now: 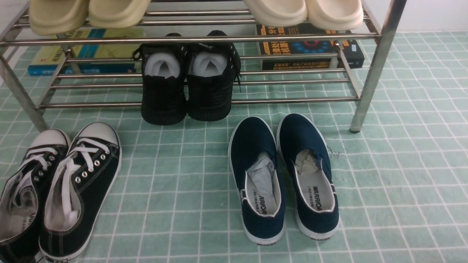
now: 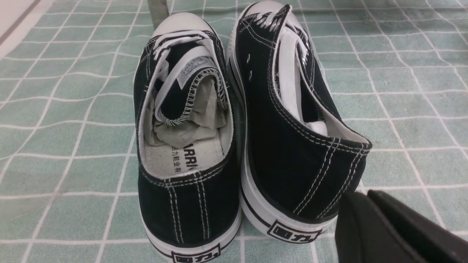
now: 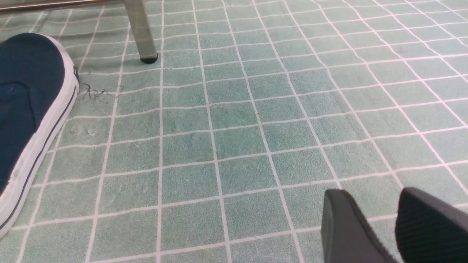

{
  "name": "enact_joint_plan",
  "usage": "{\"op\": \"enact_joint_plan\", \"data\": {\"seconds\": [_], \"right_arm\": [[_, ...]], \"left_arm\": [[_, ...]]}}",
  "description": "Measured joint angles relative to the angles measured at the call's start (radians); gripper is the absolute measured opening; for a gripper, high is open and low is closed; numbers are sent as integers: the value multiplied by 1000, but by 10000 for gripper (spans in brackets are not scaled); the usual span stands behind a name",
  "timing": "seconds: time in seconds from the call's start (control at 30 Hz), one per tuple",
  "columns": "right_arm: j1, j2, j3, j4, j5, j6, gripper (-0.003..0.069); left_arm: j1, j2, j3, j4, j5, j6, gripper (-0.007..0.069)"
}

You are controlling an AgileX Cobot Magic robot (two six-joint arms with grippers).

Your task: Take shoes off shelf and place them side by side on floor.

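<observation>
The two black canvas sneakers stand side by side on the pale green floor (image 1: 175, 175) at the front left, toes toward the shelf (image 1: 204, 38): the left one (image 1: 22, 190) and the right one (image 1: 82, 182), their sides touching. The left wrist view shows their heels, one (image 2: 186, 204) flat and the other (image 2: 292, 157) leaning a little. My left gripper (image 2: 360, 195) is shut and empty, just behind the leaning shoe's heel. My right gripper (image 3: 369, 195) is open over bare floor. Neither gripper shows in the front view.
Navy WARRIOR slip-ons (image 1: 281, 175) sit on the floor at centre right, well to the left of my right gripper. An all-black knit pair (image 1: 188, 87) rests on the lower tier, cream slippers (image 1: 303, 11) on top. Books (image 1: 310, 51) lie behind. A steel shelf leg (image 3: 140, 33) stands ahead.
</observation>
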Motion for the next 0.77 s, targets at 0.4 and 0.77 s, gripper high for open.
{"op": "enact_joint_plan", "data": {"seconds": [0.4,0.77], "right_arm": [[0,0,0,0,0,0,237],[0,0,0,0,0,0,237]], "left_arm": [[0,0,0,0,0,0,56],[0,0,0,0,0,0,71]]}}
